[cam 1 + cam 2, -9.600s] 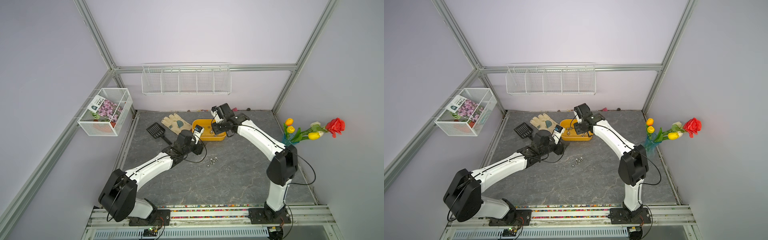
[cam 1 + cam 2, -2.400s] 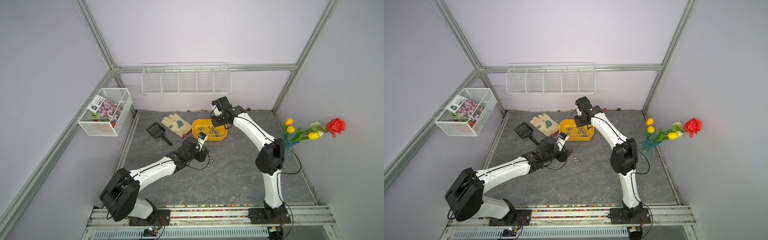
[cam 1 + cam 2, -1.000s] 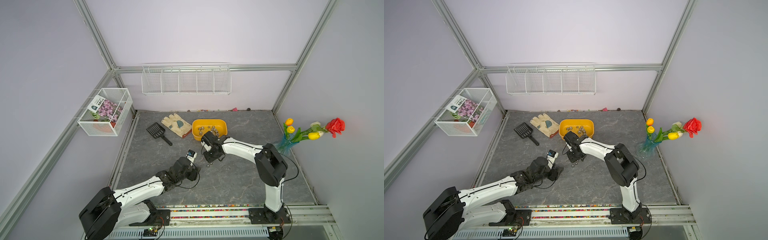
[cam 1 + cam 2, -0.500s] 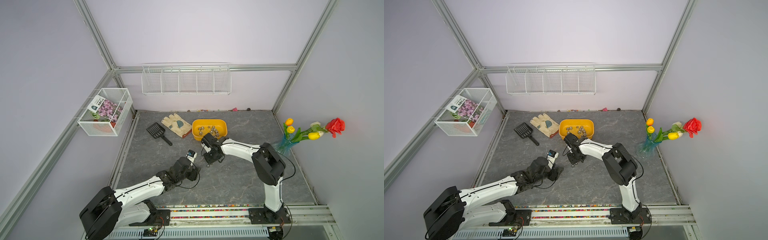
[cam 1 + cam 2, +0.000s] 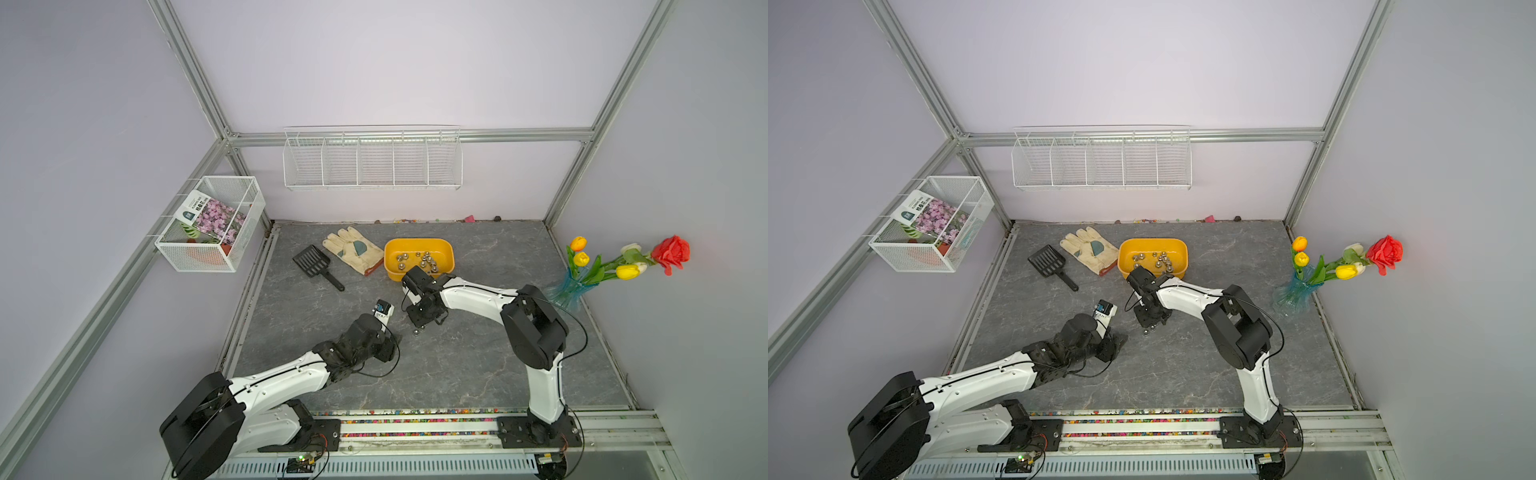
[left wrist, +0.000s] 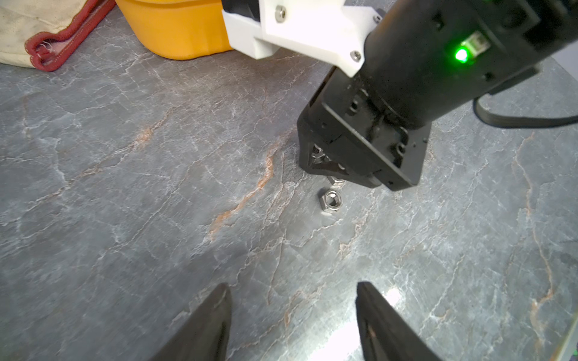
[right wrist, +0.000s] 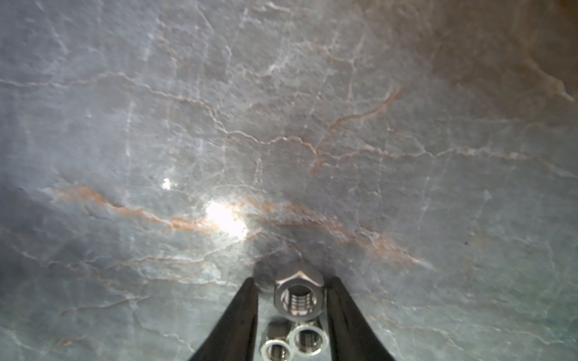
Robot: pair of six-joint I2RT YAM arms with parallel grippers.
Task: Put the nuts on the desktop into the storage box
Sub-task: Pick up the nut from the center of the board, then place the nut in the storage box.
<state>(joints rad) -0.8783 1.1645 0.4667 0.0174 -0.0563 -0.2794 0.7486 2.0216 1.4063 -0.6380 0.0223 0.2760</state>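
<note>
My right gripper (image 7: 292,283) is low over the tabletop. Its two black tapered fingers (image 7: 240,312) are set narrow on either side of a small silver hexagonal metal nut (image 7: 298,298), whose threaded hole faces the wrist camera. One finger looks to touch a flat of the nut. On the other side I cannot tell whether there is contact, so I cannot say it is pinched.

Two more loose nuts (image 7: 308,339) lie between the fingers nearer the camera, touching each other.

My left gripper (image 6: 292,285) hovers near, jaws wide and empty, with only bare surface between them.

Beneath both is the desktop (image 5: 478,365). It is flat and dark grey, with pale and rust-coloured veins like marble, smooth enough to throw back a lamp's glare.

Just behind the right gripper sits the storage box (image 5: 392,249), a shallow yellow plastic tub with rounded corners. About a dozen shiny nuts in the box (image 5: 424,259) are scattered over its floor.

I judge the task mostly done. The only nuts I can find outside the box are the small cluster at the right gripper.

A cream fabric work glove (image 5: 353,249) with a red cuff lies just beside the box.
</note>
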